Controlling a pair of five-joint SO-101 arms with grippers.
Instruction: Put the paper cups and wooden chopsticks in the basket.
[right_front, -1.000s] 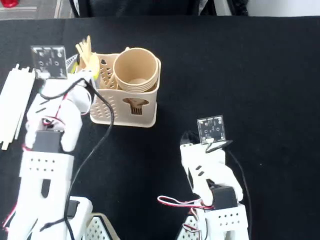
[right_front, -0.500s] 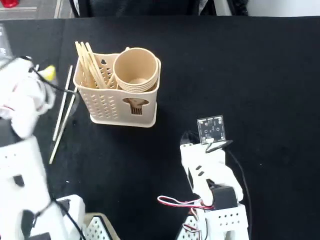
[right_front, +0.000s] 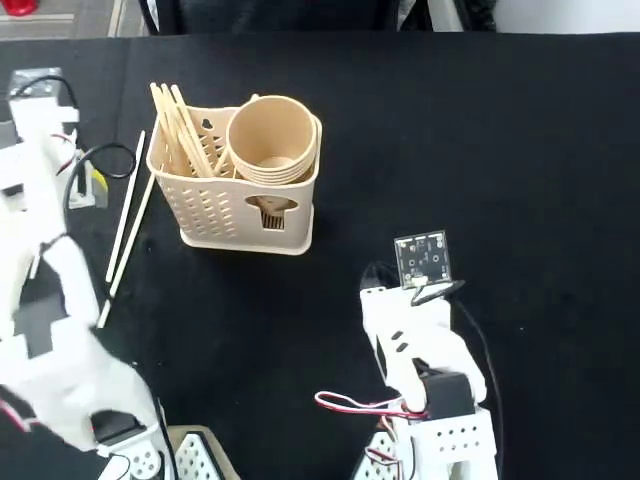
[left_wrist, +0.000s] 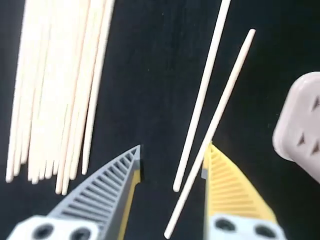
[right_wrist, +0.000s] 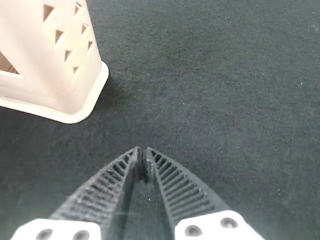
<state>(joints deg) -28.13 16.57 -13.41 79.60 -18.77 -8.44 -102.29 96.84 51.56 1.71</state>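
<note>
A beige basket (right_front: 240, 215) holds stacked paper cups (right_front: 272, 140) and several wooden chopsticks (right_front: 180, 125) standing in its left part. Two loose chopsticks (right_front: 125, 225) lie on the black table left of the basket. In the left wrist view my left gripper (left_wrist: 173, 147) hangs open just above this pair (left_wrist: 210, 115), which lies between its grey and yellow fingers. A bundle of several more chopsticks (left_wrist: 60, 90) lies beside it. My right gripper (right_wrist: 142, 152) is shut on nothing, low over the table near the basket's corner (right_wrist: 50, 60).
The left arm (right_front: 45, 210) stands along the table's left edge. The right arm (right_front: 420, 310) sits at the front, right of the basket. Bare black tabletop (right_front: 500, 150) stretches to the right and behind.
The left arm has swung away from the basket to the left, leaving chopsticks standing in it. It now hangs over the two loose chopsticks. The right arm has kept still.
</note>
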